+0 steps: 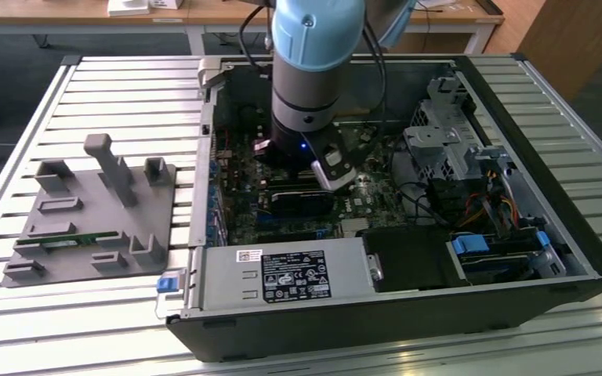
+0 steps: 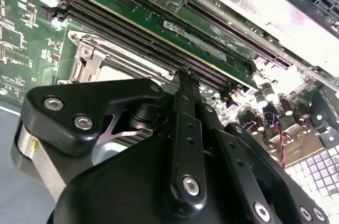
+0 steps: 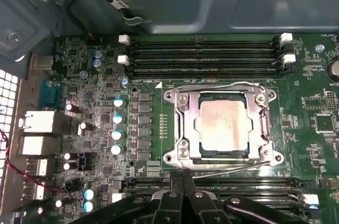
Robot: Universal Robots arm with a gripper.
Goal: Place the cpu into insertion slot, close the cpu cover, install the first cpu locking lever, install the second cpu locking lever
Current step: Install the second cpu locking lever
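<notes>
Black gripper (image 3: 183, 179) fingers (image 3: 176, 195) fill the near edge of the first wrist view, pressed together with nothing between them, their tips just at the socket's near side beside a thin wire lever (image 3: 233, 167). Just beyond sits the cpu (image 3: 222, 124), a small flat square with a pale, shiny metal top, lying level in the insertion slot (image 3: 197, 148). Over it the cpu cover (image 3: 183, 123), a thin bright metal frame with a square window, lies flat around the chip (the chip shows through the window). Two wire levers run along the frame: the one by the fingertips and another (image 3: 217, 84) along the far side. Four long black memory slots (image 3: 206, 54) lie past the socket and more lie on the near side, so the socket is hemmed in on both of those sides by slot rows, with green motherboard (image 3: 304, 144) flanking the other two. In the second wrist view the closed fingers (image 2: 185, 123) hang close above the cover's corner (image 2: 87, 60). In the exterior view the arm (image 1: 317, 70) reaches straight down into the open computer case (image 1: 385, 321), whose walls ring the board, and a grey fixture tray (image 1: 87, 215) rests on the slatted table (image 1: 29, 329) toward the exterior view's left
</notes>
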